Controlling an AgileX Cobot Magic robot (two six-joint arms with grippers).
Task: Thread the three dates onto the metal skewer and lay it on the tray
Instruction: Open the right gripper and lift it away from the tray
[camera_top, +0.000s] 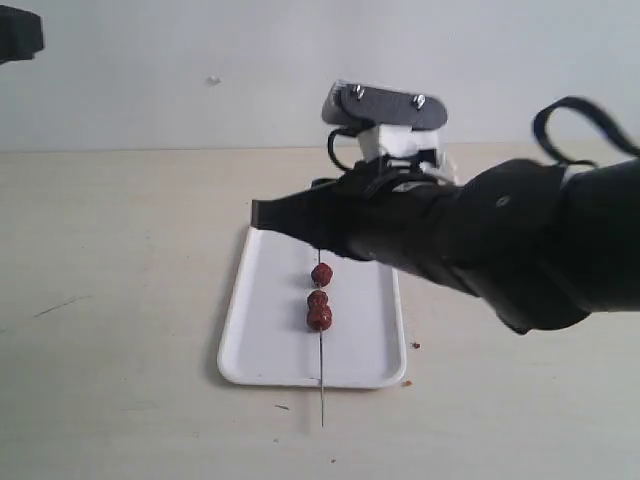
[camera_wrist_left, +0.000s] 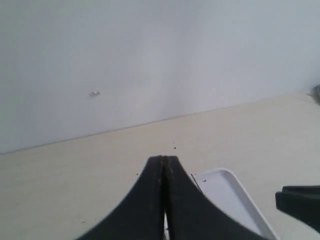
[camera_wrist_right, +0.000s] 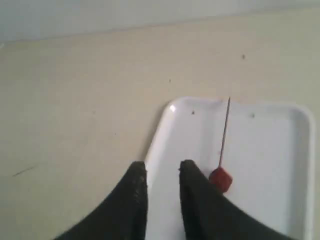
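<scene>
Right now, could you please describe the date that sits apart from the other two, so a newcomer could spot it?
A white tray lies on the pale table, and a thin metal skewer runs along it, its tip overhanging the near rim. Of three dark red dates threaded on it, this date sits alone, farthest from that tip, a gap separating it from the touching pair.

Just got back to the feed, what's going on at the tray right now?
The three dates sit threaded on the metal skewer, which lies lengthwise on the tray with its thin end poking out past one short rim. The right gripper hovers over the tray beside the skewer, jaws apart and holding nothing. The left gripper is shut, empty and off to the side of the tray. From how things lie, the job looks about done.
</scene>
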